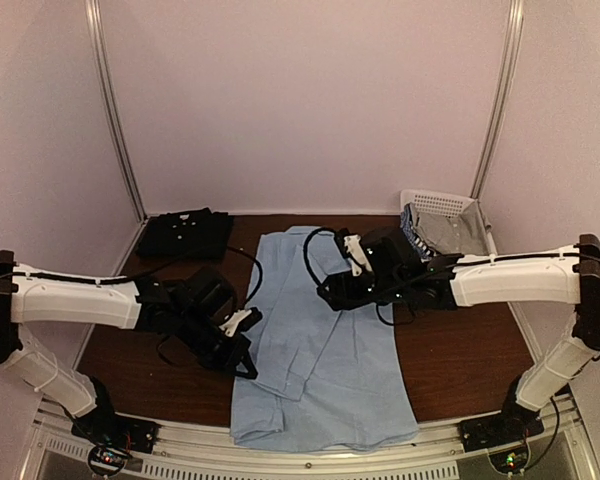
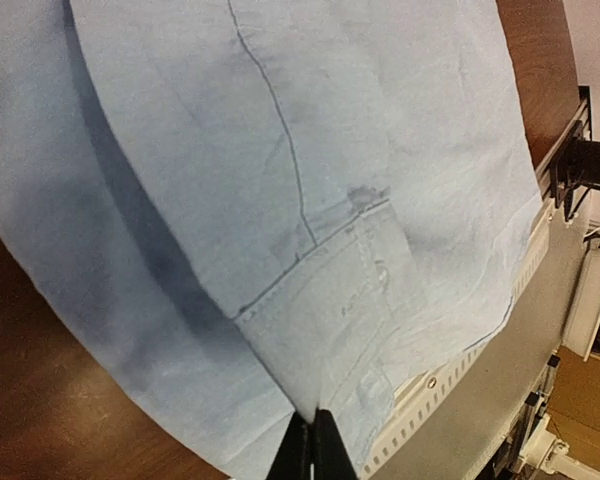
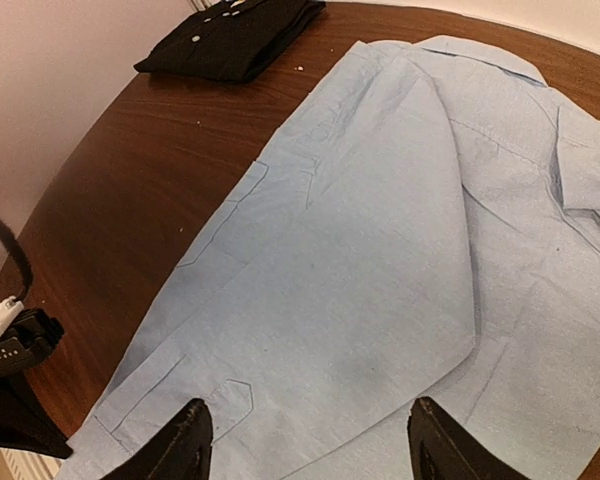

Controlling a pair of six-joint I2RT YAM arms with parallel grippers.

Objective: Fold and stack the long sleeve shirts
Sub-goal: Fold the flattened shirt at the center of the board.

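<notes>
- We see a light blue cloth shirt (image 1: 325, 350) with a collar and long sleeves. It lies flat in the middle of the dark brown wooden table (image 1: 460, 350).
- Its collar end points to the far wall. Its bottom edge reaches the near edge of the table, between the two arm bases.
- One long sleeve lies along the left side of the shirt. The sleeve's cuff (image 2: 350, 310) has a small button on it.
- The left gripper (image 1: 246, 358) is at the left edge of the shirt, low over the table. In the left wrist view its two black fingers are pressed tight together, and they pinch the end of the cuff.
- The right gripper (image 1: 340, 272) is over the top part of the blue shirt, near the collar. Its two fingers (image 3: 185, 440) stand far apart and nothing is between them. It hangs well above the cloth and does not touch it.
- A black cloth shirt (image 1: 185, 235) sits folded in a neat pile at the far left corner of the table. We see small white buttons on it. It is well apart from the blue shirt.
- A white plastic lattice basket (image 1: 440, 203) stands at the far right corner. Some grey cloth (image 1: 450, 232) is inside it, and we cannot tell what it is.
</notes>
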